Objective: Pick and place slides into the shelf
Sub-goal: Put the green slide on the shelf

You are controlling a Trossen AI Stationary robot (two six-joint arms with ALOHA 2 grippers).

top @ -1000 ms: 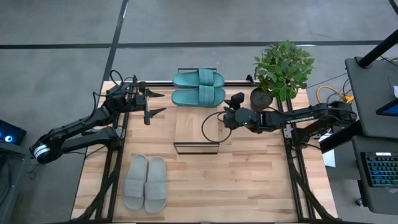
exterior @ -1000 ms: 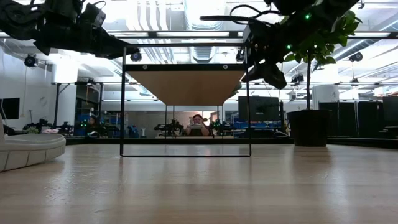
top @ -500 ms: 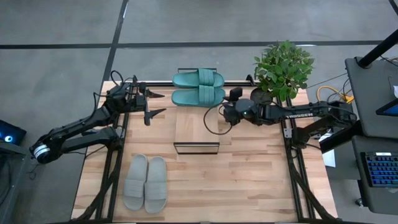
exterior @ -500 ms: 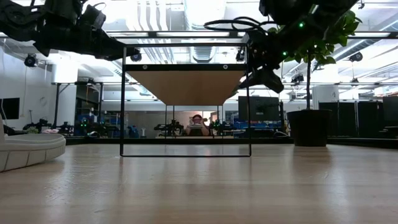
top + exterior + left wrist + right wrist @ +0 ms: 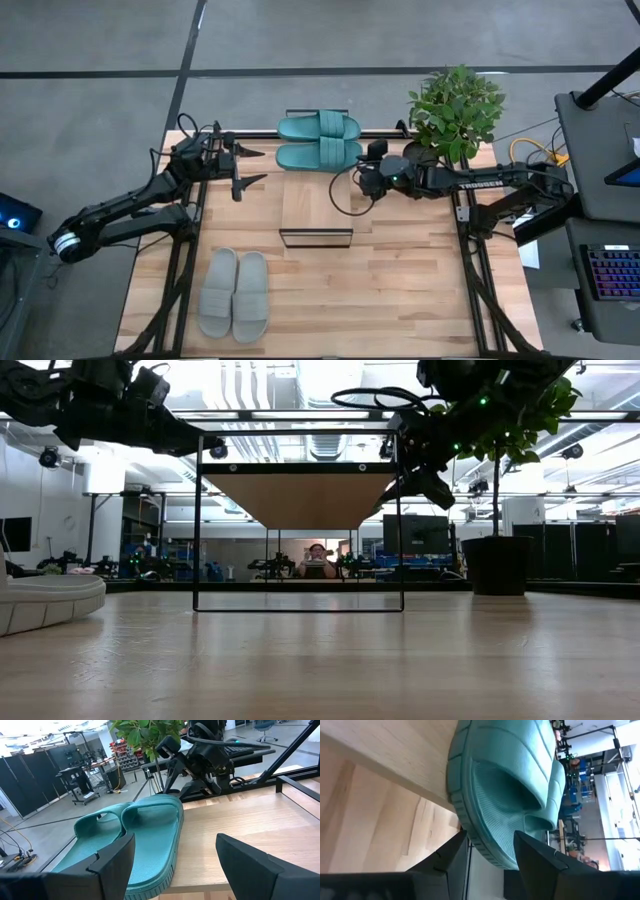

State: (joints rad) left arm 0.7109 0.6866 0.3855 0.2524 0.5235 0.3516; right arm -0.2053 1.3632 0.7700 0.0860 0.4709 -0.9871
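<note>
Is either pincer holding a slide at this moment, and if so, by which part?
Nothing is held. The left pincer is open, short of the teal slides. The right pincer is open beside them, its fingers empty.

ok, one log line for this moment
teal slides: on shelf far end | grey slides: on table | right gripper: open, at teal slides | left gripper: open, waiting

both arms reach inward above the table, left gripper [image 5: 243, 167] spread wide, right gripper [image 5: 366, 170] parted.
</note>
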